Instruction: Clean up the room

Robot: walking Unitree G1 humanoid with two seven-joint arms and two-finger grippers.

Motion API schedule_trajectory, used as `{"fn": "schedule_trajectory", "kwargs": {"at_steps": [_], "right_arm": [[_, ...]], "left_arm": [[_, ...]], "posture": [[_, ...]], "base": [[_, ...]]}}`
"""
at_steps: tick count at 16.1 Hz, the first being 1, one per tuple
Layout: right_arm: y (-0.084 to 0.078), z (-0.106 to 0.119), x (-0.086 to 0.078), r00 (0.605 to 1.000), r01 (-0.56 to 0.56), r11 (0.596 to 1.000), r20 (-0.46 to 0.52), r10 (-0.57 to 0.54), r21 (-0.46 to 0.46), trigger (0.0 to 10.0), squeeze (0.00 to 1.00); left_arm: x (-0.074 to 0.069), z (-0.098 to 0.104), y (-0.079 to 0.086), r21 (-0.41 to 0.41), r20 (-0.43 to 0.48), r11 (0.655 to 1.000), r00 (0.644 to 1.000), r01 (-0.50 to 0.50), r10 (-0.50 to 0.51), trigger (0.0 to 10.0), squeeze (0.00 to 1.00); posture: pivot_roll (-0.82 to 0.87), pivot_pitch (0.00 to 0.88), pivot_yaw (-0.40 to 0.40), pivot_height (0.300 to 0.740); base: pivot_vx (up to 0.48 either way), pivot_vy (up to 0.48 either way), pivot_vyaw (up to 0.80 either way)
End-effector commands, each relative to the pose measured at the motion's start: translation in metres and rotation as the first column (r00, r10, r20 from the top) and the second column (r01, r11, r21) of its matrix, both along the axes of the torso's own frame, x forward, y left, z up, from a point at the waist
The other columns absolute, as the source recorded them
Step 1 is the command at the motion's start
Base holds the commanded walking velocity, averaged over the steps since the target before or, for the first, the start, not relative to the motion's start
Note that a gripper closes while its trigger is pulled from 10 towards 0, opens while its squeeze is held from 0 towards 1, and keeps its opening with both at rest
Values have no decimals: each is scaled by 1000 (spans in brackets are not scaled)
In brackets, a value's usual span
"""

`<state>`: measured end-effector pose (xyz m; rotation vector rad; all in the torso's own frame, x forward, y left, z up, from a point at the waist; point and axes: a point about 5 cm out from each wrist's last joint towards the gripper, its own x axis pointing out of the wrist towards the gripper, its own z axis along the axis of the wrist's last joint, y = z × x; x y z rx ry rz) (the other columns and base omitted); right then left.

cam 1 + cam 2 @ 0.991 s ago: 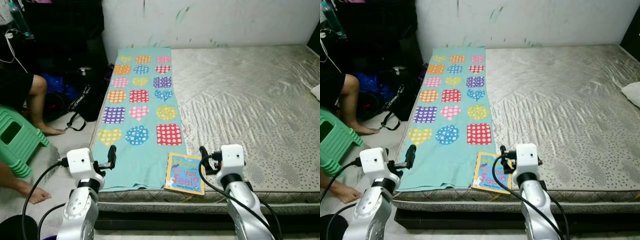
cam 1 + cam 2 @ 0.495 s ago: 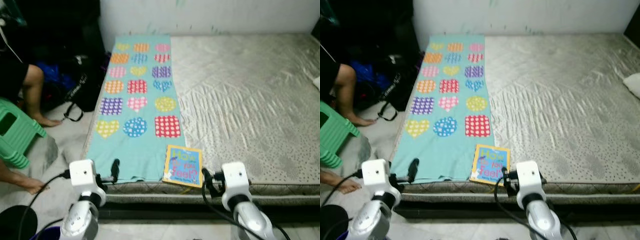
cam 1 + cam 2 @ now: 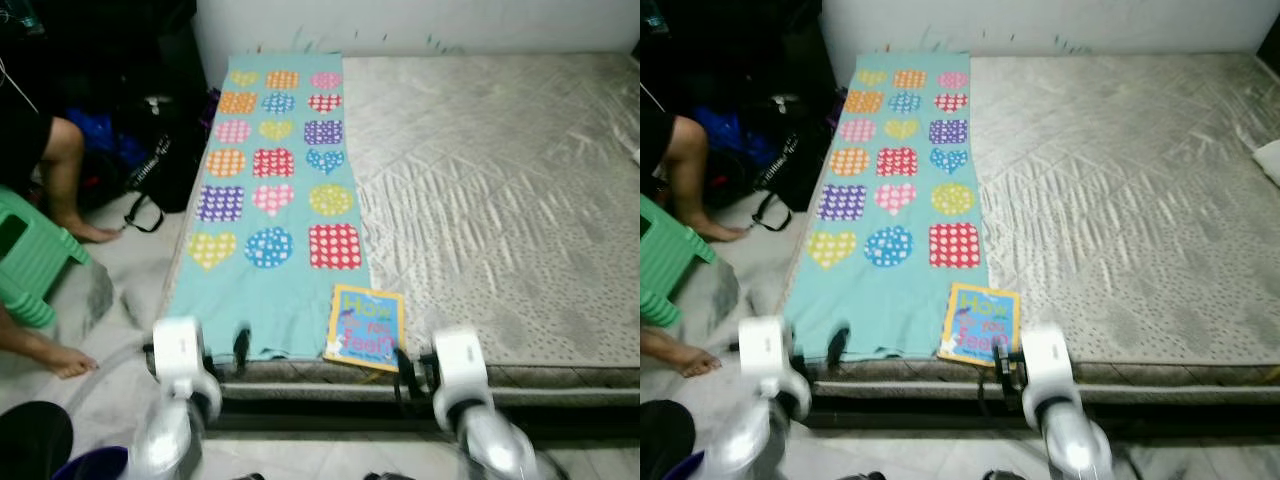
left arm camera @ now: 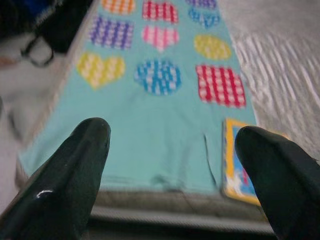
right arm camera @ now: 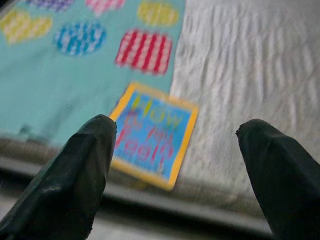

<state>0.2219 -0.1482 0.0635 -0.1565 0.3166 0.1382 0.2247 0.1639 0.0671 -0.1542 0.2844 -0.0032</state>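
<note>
Book [image 3: 366, 328] on mattress [image 3: 500, 190] edge, touching teal blanket [image 3: 272, 210].

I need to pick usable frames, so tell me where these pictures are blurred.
Left eye view: book and blanket fairly sharp, both arms motion-smeared. Left wrist view: blanket soft, left hand fairly sharp. Right wrist view: book title readable but soft, right hand fairly sharp.

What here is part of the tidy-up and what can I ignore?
For the job:
- book at the mattress's near edge
- patterned teal cloth spread on the mattress
- right gripper, open, aimed at the book
- left gripper, open

Ignore:
- mattress
- green stool
- black bag
- seated person
</note>
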Motion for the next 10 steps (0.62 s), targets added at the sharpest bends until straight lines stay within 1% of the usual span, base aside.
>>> {"fn": "schedule_trajectory", "kwargs": {"at_steps": [1, 2, 3, 4, 5, 6, 8, 10], "right_arm": [[-5, -13, -6, 998, 34, 999, -49, -35, -11, 10000, 0], [-6, -1, 2, 999, 36, 999, -12, -36, 5, 10000, 0], [-4, 3, 6, 1000, 14, 1000, 19, -14, -7, 10000, 0], [-7, 0, 8, 999, 27, 999, 21, -26, -17, 10000, 0], [-12, 1, 12, 998, 63, 998, 23, -62, -9, 10000, 0], [-15, 6, 16, 995, 90, 996, 44, -90, 14, 10000, 0], [-14, 6, 17, 996, 83, 996, 45, -83, 16, 10000, 0], [-10, 8, 17, 995, 85, 996, 55, -87, 39, 10000, 0]], "left_arm": [[-7, -14, 16, 51, -60, 997, 996, -63, 66, 10000, 0], [-7, -6, 18, -2, -57, 995, 993, -102, 102, 10000, 0], [-6, -3, 11, 5, -42, 999, 998, -52, 52, 10000, 0], [-6, -5, 9, 9, -35, 999, 998, -48, 48, 10000, 0], [-5, -5, 10, -7, -38, 997, 996, -75, 75, 10000, 0], [-2, -1, 7, -26, -20, 997, 997, -77, 76, 10000, 0], [1, 2, 4, -31, -11, 997, 998, -64, 64, 10000, 0], [0, 3, 7, -25, -18, 998, 998, -66, 65, 10000, 0]], "posture": [[-73, 135, 24, 740], [-71, 102, 9, 740], [-72, 109, 15, 740], [-75, 110, 19, 740], [-78, 103, 18, 740], [-82, 104, 16, 740], [-77, 113, 19, 740], [-72, 120, 29, 740]], "base": [[0, 0, 0], [0, 0, 0], [0, 0, 0], [0, 0, 0], [0, 0, 0], [0, 0, 0], [0, 0, 0], [0, 0, 0]]}}
